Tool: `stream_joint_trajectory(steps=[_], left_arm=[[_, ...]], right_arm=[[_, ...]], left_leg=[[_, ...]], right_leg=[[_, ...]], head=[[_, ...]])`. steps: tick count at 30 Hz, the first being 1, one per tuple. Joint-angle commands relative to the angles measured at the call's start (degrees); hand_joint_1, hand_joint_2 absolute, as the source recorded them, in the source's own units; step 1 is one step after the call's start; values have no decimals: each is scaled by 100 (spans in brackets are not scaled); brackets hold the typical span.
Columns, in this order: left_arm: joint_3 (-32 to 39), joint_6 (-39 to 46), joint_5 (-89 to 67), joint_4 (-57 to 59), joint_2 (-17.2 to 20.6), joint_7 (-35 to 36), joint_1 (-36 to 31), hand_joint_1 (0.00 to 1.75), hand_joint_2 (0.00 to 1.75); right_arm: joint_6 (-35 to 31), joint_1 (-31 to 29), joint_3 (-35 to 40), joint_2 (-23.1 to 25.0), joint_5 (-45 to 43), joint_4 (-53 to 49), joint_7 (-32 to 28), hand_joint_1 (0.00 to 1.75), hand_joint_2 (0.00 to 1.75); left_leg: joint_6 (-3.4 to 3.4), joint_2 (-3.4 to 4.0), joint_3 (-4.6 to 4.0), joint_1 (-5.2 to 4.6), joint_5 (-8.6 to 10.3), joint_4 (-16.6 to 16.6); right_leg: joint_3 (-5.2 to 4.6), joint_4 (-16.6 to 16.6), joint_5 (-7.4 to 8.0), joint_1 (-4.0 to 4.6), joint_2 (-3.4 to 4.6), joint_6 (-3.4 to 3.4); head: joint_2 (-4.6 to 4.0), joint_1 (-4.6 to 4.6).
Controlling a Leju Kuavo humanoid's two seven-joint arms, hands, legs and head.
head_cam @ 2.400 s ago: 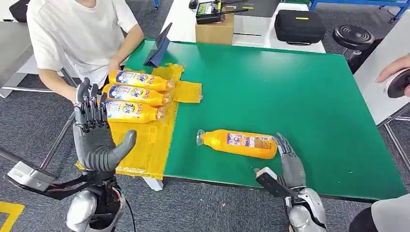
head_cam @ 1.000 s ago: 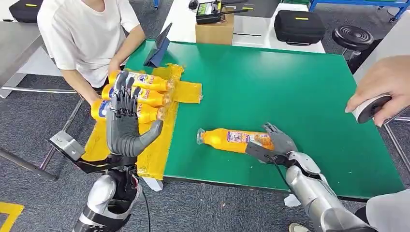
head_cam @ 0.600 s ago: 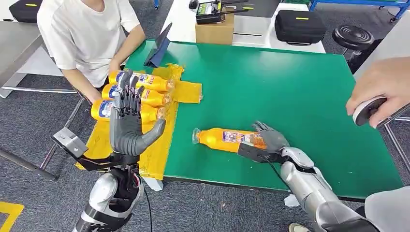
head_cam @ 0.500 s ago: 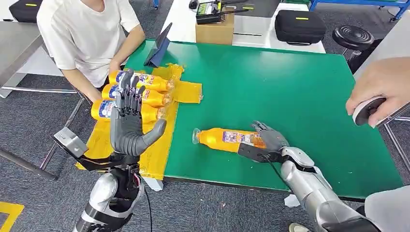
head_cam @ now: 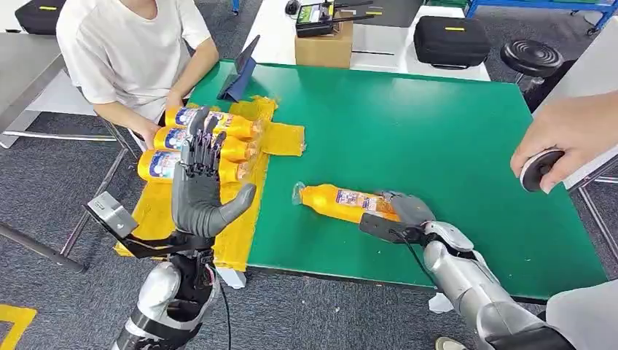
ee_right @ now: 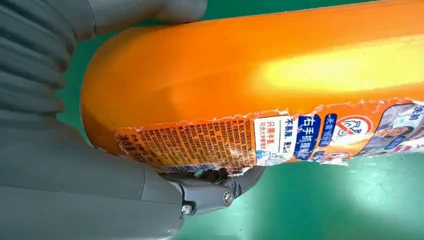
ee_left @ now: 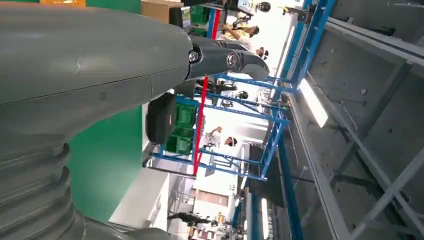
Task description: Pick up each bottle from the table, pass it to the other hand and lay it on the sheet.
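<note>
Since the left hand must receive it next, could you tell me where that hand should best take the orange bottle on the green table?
Probably around the bare orange body just behind the cap. The orange bottle lies lengthwise with its cap toward the yellow sheet, and the right hand grips its base end, so the neck half is free. The left hand, raised open over the sheet, could come from the cap side.

1. We count four orange bottles: three lie side by side on the yellow sheet, at and, and one lies on the green table at.
2. We count one cardboard box.
3. We count two black cases.
</note>
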Motion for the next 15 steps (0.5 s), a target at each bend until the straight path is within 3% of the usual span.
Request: stream_joint_trajectory(steps=[1,10,15], left_arm=[[-145,31,-60,461,163,75,-213,0,175],[-161,40,-50,555,159,122,-302,0,175],[48,234,-33,628,131,183,-203,0,175]], right_arm=[[182,152,74,-51,-419,481,5,175,175],[330,320,-402,-11,-1083,444,-313,175,175],[-115,617,-909,79,-1681,121,-876,175,175]], left_leg=[[-7,-11,30,2,-7,-10],[-10,-17,31,4,-4,-12],[-6,-4,26,4,-4,-9]], right_leg=[[35,-9,-13,4,-17,-12],[36,-12,-11,6,-25,-14],[27,-12,-6,6,-9,-9]], head=[[0,2],[0,2],[0,0]])
